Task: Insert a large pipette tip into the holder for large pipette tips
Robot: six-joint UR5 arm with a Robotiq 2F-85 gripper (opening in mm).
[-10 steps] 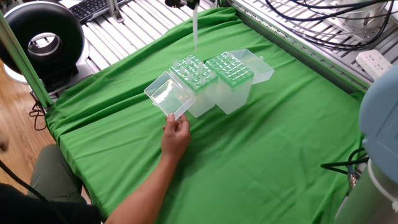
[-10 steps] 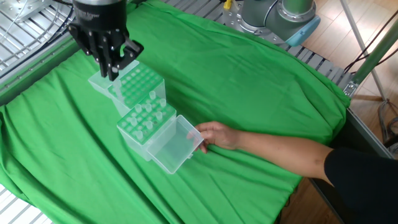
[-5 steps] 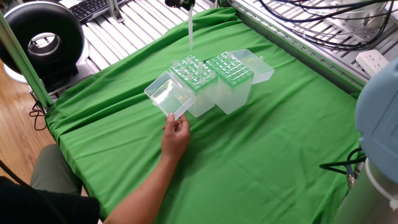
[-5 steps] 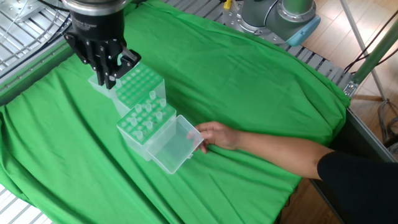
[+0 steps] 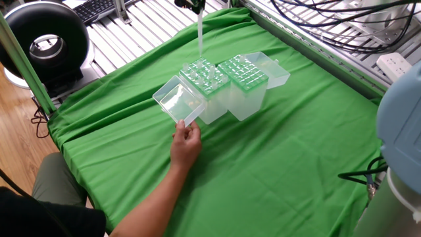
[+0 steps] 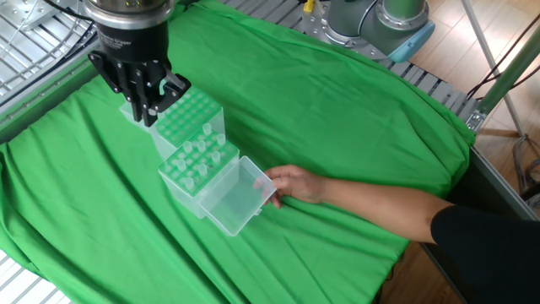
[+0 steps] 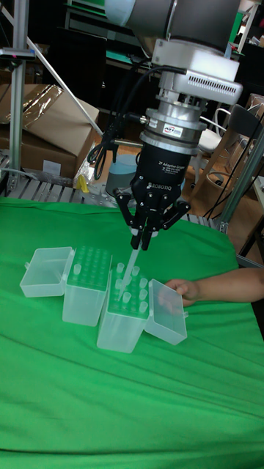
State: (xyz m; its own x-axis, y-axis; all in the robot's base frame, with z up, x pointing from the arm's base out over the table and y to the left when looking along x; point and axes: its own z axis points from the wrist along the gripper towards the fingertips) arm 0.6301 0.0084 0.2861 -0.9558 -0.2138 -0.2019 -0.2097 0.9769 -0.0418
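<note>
Green-draped bench (image 5: 283, 164) below me, and my arm (image 7: 176, 110) stands over it with the wrist pointing straight down, fingers aimed at the cloth.

Two translucent boxes stand side by side, touching. The holder (image 5: 245, 78) is the greener-topped one, with its clear lid swung open and sticking out above the cloth on the far side from the person. Beside it is the second box (image 5: 205, 82), which has several tips standing in its grid. A person's hand (image 5: 186, 143) steadies that box's open lid.

My pincer (image 7: 144, 240) is nearly closed, fingers pinched on the upper end of the tip (image 7: 130, 267). The tip hangs slightly tilted, narrow end down, clear of both grids. In the tall view its point sits over the second box; from the other side I look closer to the holder's far edge, so I can't say which hole I'm above.

As for the tip, I judge it featherlight, thin-walled plastic, stiff enough but smooth and easy to skew. The wide collar is the place to hold. A tilt like this could catch a hole's rim, and a light box may shift if I push.
</note>
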